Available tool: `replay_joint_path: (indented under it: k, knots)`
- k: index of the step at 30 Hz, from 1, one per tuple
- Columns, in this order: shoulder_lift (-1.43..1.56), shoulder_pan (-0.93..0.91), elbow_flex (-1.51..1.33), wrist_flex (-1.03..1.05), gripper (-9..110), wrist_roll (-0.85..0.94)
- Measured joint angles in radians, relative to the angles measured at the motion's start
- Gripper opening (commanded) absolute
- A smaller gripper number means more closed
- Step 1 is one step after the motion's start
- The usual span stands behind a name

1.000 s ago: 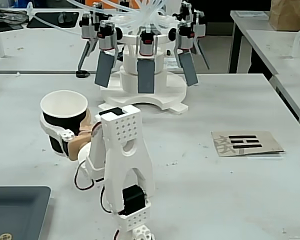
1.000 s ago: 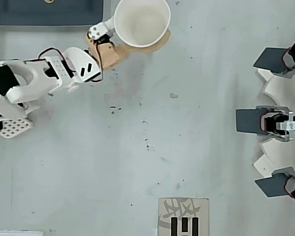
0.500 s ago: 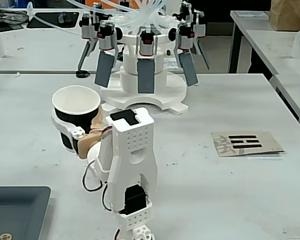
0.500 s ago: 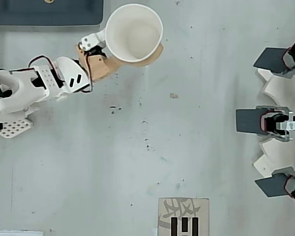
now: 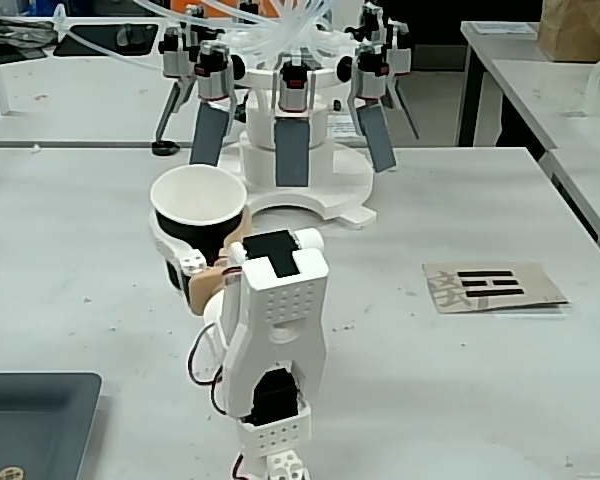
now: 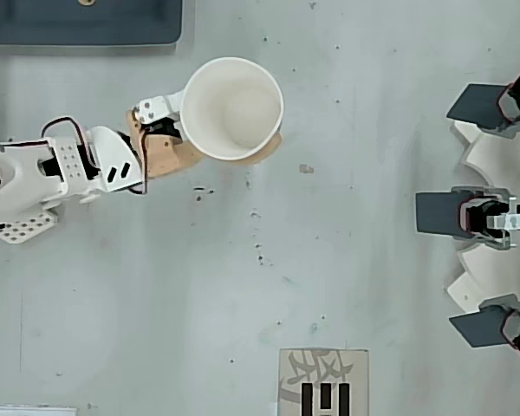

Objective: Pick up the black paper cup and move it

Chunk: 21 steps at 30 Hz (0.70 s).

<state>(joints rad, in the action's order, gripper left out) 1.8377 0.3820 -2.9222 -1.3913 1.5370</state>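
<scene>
The black paper cup (image 5: 202, 230) stands upright left of centre, its white inside facing up. The overhead view shows its white rim and interior (image 6: 231, 108). My gripper (image 5: 200, 262) reaches it from the near side, a white finger (image 6: 160, 107) on one flank and a tan finger (image 6: 186, 156) on the other, both pressed against the wall. The gripper (image 6: 232, 117) is shut on the cup. The arm's white body (image 5: 278, 330) hides the cup's base in the fixed view, so I cannot tell whether it rests on the table.
A white multi-armed rig with dark grey paddles (image 5: 292, 150) stands just behind the cup, at the right edge in the overhead view (image 6: 468, 212). A cardboard card with black marks (image 5: 492, 285) lies to the right. A dark tray (image 5: 30, 420) sits at the near left corner.
</scene>
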Motion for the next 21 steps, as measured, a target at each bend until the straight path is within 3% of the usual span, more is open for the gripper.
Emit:
replay_joint_path:
  k: [21]
  knots:
    - [-0.044, -0.27, 0.049, 0.107, 12, 0.0]
